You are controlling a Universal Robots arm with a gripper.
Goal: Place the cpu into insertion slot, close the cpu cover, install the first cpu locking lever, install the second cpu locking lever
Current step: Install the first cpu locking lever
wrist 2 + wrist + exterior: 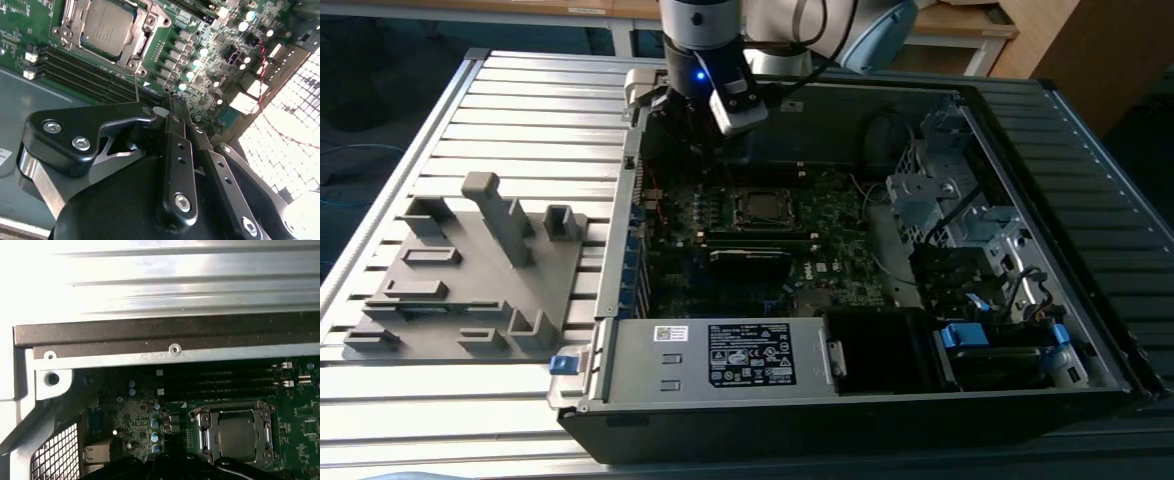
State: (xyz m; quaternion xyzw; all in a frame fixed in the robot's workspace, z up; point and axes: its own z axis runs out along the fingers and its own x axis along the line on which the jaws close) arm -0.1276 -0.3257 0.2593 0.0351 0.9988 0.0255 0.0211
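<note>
The cpu [106, 27], a dull silver-grey square, lies flat in the insertion slot [214, 435] on the green motherboard [841, 250]. The cpu cover [70, 22], a thin bright metal frame, is down around its edges. The second wrist view gives the closest look. There the gripper [174, 105] hangs just off the socket's corner, above the long black memory slots [90, 75]. Its black fingers [172, 145] are drawn together at the tips with nothing visible between them, and a thin metal rod [136, 85] stands up beside that corner. In the first wrist view the chip sits below the case's folded steel edge, with a mesh grille [57, 455] off to one side. The exterior view takes in the whole scene. The open computer case [854, 400] lies on a ribbed aluminium tabletop [520, 100], with the arm reaching into its far end. Near the front is a silver power supply box [720, 355]. A grey moulded fixture block [467, 270] with upright posts rests towards the exterior view's left.
</note>
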